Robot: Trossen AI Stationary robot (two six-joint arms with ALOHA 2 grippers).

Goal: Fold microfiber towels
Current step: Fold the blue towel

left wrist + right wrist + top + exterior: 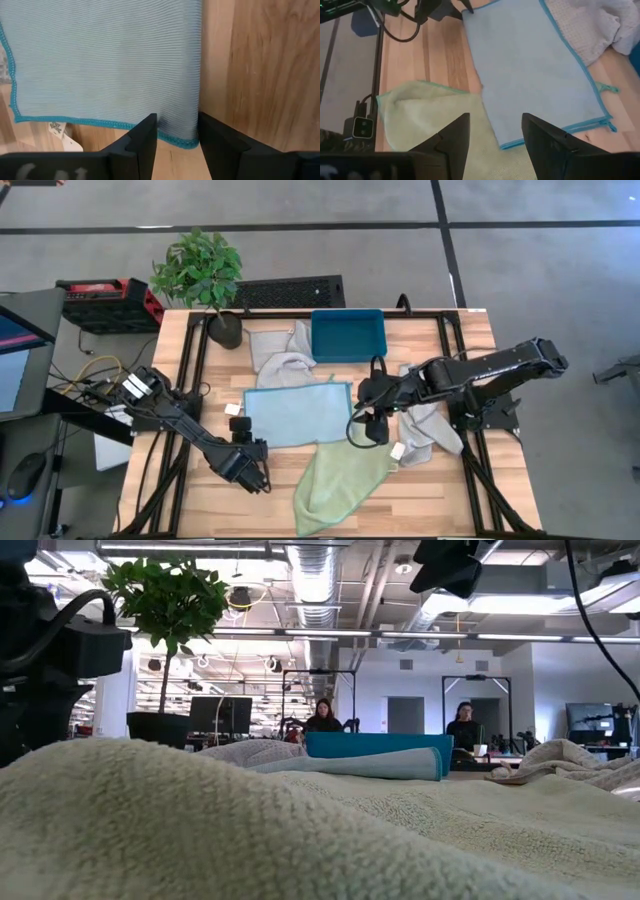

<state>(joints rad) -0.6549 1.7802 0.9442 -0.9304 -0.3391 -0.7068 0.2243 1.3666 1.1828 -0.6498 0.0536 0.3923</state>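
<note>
The light blue towel has a fine ribbed weave and a darker teal stitched hem, with a small white tag printed in dark letters. The green towel is pale yellow-green and fuzzy. Two towels are pale grey. The bin is deep teal. The counter is light wood grain with black rails. Both arms are black, and the plant is green in a dark pot

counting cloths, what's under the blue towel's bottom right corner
In the high view the light blue towel lies flat on the table, its lower right corner overlapping the top of the green towel. How far the green one reaches underneath is hidden.
</note>
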